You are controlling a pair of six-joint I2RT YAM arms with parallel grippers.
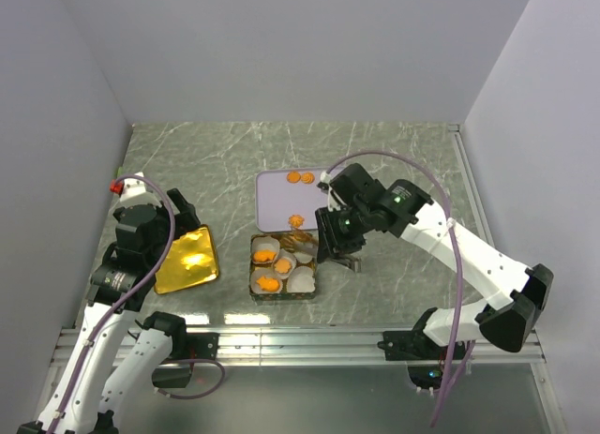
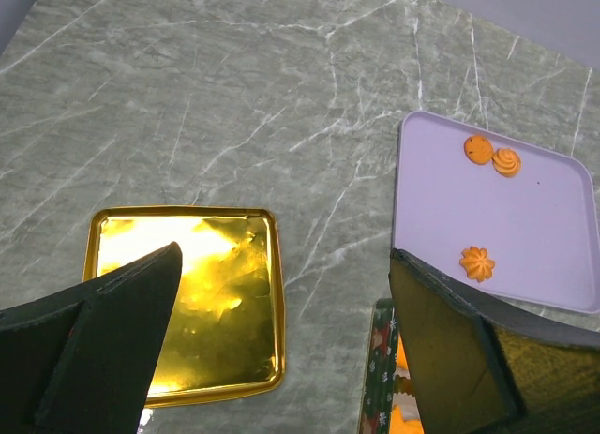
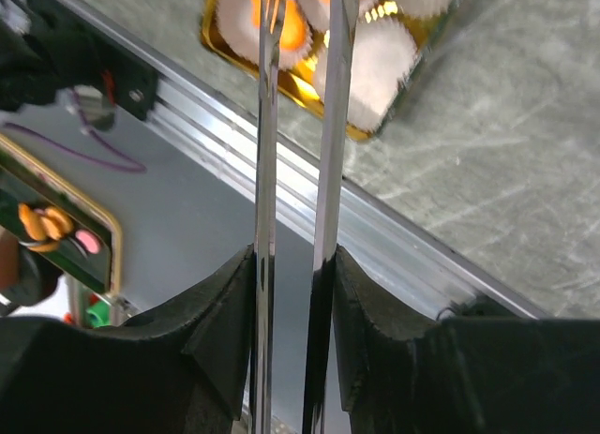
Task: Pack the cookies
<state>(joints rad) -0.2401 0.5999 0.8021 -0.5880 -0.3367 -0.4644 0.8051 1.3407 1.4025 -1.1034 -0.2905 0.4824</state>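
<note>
Plain white walls point(image 1: 281, 50) enclose a grey-green marbled tabletop point(image 1: 216, 153) edged by an aluminium rail point(image 1: 309, 345).

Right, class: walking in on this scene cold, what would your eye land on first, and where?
The shiny gold lid lies flat on the left of the marble table, by the open left gripper. At centre sits a tin of white paper cups holding orange cookies, with the right gripper holding metal tongs over it. Behind it, a lilac tray carries a few more.
</note>
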